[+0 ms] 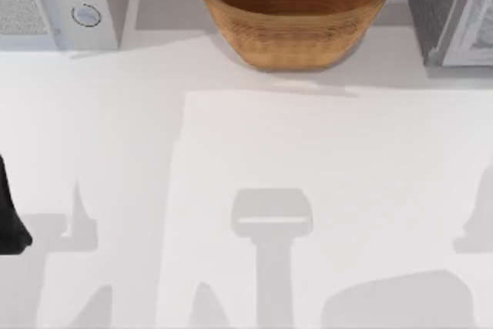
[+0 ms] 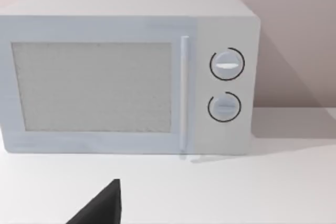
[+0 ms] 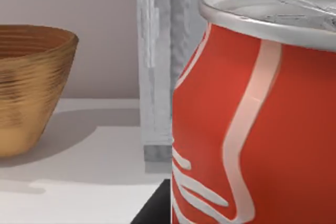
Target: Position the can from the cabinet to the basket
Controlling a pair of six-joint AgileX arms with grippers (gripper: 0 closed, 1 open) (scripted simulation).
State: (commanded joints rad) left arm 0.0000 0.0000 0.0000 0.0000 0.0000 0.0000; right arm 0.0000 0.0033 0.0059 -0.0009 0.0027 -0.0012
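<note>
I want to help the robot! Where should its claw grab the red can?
Probably around the can's straight red side, below the silver rim, one finger on each side. It stands upright and round beside the cabinet's white door frame, so coming level from the open front looks safest.

1. You see the can [image 3: 252, 129] with glossy red sides and a brushed silver metal lid.
2. The basket [image 1: 293, 17] looks like woven wicker, ribbed and matt.
3. The cabinet [image 1: 431, 5] has a speckled, stone-like grey side.
4. The microwave [image 2: 126, 72] looks smooth matt white; its table [image 1: 246, 159] likewise.
</note>
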